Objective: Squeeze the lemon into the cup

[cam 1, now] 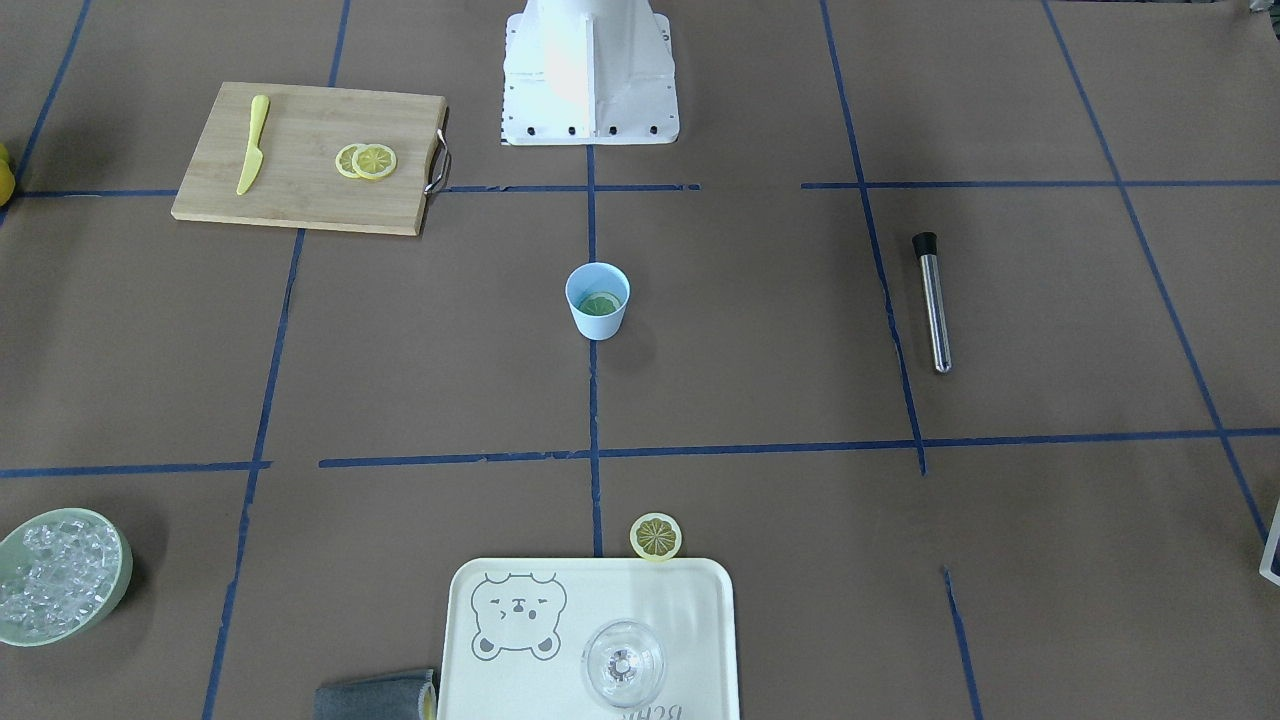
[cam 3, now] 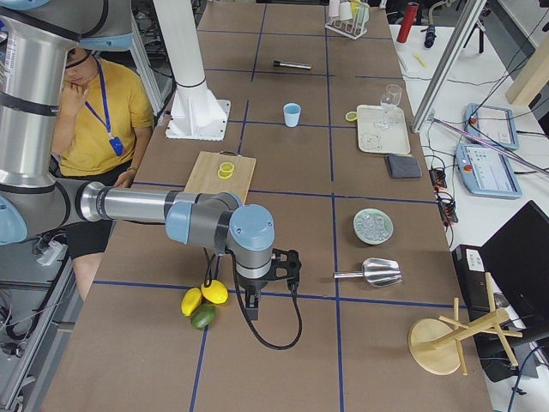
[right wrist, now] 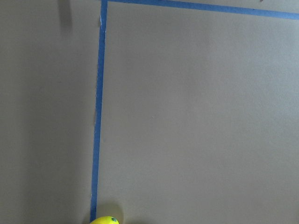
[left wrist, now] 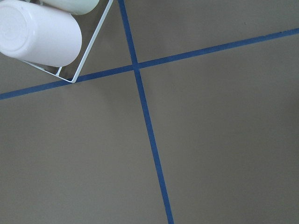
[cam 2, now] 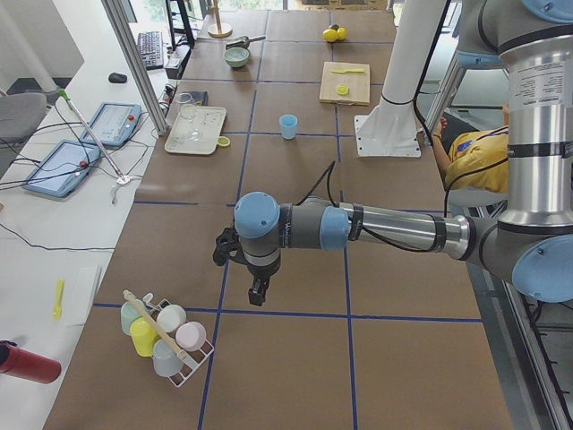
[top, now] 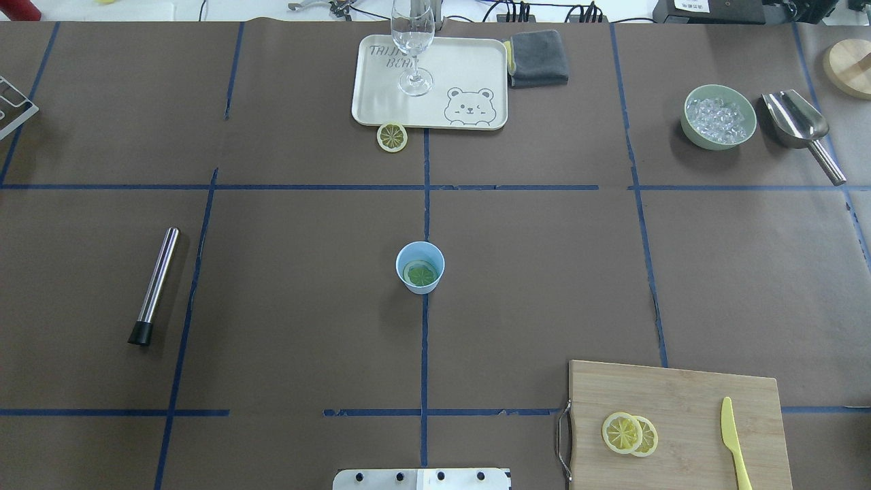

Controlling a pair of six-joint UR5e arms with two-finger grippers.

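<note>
The light-blue cup (cam 1: 597,300) stands at the table's middle, also in the overhead view (top: 420,267). A green slice (top: 420,273) lies inside it. Two overlapping lemon slices (top: 629,433) lie on the bamboo cutting board (top: 680,401). Another slice (cam 1: 656,536) lies against the tray's edge. My left gripper (cam 2: 258,294) hangs far from the cup, beside a rack of cups. My right gripper (cam 3: 250,302) hangs at the opposite end, beside whole fruit. Both show only in the side views, so I cannot tell if they are open or shut.
A yellow knife (top: 734,442) lies on the board. A steel muddler (top: 154,284) lies on my left. A bear tray (top: 469,61) holds a stemmed glass (top: 413,47). A grey cloth (top: 539,58), ice bowl (top: 719,116) and scoop (top: 799,124) sit at the far side.
</note>
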